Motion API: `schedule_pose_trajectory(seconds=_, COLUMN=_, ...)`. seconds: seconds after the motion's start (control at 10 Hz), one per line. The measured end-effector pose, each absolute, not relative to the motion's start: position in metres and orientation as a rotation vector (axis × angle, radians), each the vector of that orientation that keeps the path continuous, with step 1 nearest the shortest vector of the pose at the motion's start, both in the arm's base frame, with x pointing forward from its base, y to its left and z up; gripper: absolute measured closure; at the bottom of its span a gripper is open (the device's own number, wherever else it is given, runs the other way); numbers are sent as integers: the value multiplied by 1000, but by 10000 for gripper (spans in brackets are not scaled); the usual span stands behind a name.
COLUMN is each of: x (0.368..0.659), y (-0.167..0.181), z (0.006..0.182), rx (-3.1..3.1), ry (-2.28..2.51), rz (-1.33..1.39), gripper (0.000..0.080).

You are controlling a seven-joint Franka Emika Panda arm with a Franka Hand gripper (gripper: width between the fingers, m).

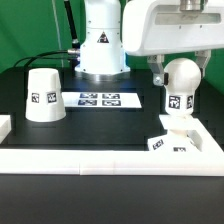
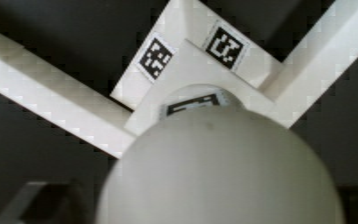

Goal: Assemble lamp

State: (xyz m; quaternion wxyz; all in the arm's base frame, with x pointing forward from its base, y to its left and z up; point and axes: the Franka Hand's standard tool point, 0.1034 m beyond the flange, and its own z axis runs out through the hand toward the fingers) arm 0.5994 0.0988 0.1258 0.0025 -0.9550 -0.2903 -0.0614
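The ball-shaped white bulb [image 1: 180, 84] stands upright between my gripper's [image 1: 177, 72] black fingers, which are open at its sides. Its stem reaches down to the low sloped base [image 1: 168, 144], which sits in the corner of the white frame at the exterior view's right. I cannot tell whether the stem is seated in the base. In the wrist view the bulb [image 2: 211, 165] fills the foreground and the tagged base [image 2: 194, 52] lies beyond it. The cone shade [image 1: 43, 95] stands alone at the exterior view's left.
The marker board [image 1: 98, 99] lies flat mid-table in front of the robot's white body [image 1: 100, 45]. A white frame rail [image 1: 100, 160] runs along the front and turns up at the right [image 1: 212, 135]; its rails cross the wrist view [image 2: 43, 70].
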Motion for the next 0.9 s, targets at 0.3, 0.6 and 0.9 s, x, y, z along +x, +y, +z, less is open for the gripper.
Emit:
schedule_pose_trajectory(seconds=0.3, x=599, y=99, z=126, rx=-2998, ry=-896, rz=-192, gripper=222)
schedule_pose_trajectory(seconds=0.6, x=599, y=100, z=126, rx=-3039, ry=-702, rz=-191, gripper=222)
schedule_pose_trajectory(seconds=0.9, x=601, y=102, z=127, rx=-3089, ry=-277, rz=-190, gripper=220)
